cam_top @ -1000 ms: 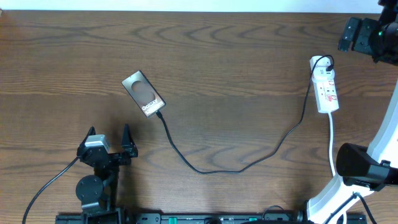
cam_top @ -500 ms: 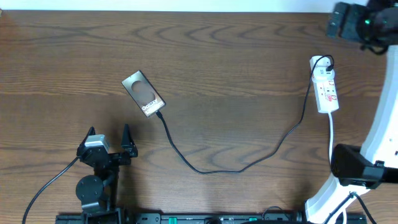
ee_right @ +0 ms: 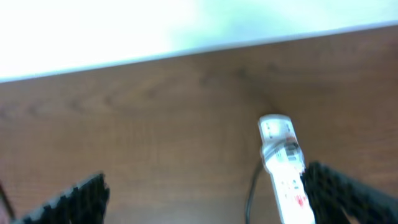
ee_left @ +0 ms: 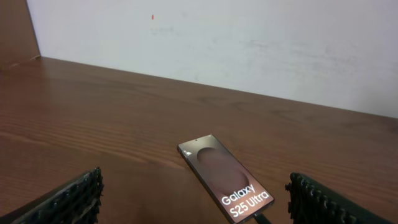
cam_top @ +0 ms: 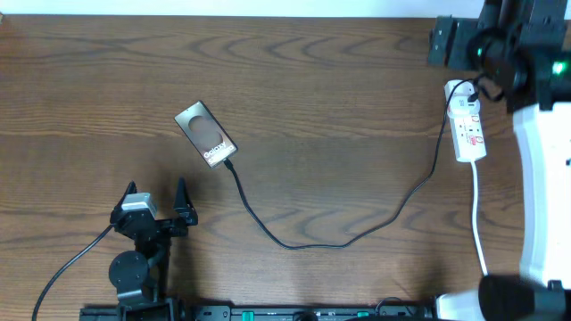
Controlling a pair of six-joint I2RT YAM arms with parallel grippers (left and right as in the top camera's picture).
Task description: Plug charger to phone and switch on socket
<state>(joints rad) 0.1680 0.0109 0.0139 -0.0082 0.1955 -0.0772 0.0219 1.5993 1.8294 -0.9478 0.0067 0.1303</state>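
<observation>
Jaws first: both sets are spread wide with nothing between them. Our left gripper [cam_top: 157,185] sits low at about 7 o'clock on the table [cam_top: 339,107], well apart from everything. Our right gripper [ee_right: 206,177] is up around 1 o'clock in the overhead view. It's blurry there, but its wrist view shows both fingers far apart and the socket [cam_top: 467,125] ahead, nearer the right finger and not touching it.

The phone [cam_top: 206,135] lies flat at roughly 10 o'clock from the table's middle, turned diagonally, screen up with the "Galaxy S25 Ultra" text showing in the left wrist view. The charger [cam_top: 294,243] meets the phone's 5 o'clock end with its tip. We can't tell if it's fully seated. From there the cable sags toward 6 o'clock, then climbs toward 2 o'clock to a black plug [cam_top: 466,89] at the socket's 12 o'clock end.

The socket lies along the 3 o'clock edge, red marks [cam_top: 474,134] on top, with a white lead [cam_top: 477,205] running off toward 6 o'clock. We can't make out the switch position.
</observation>
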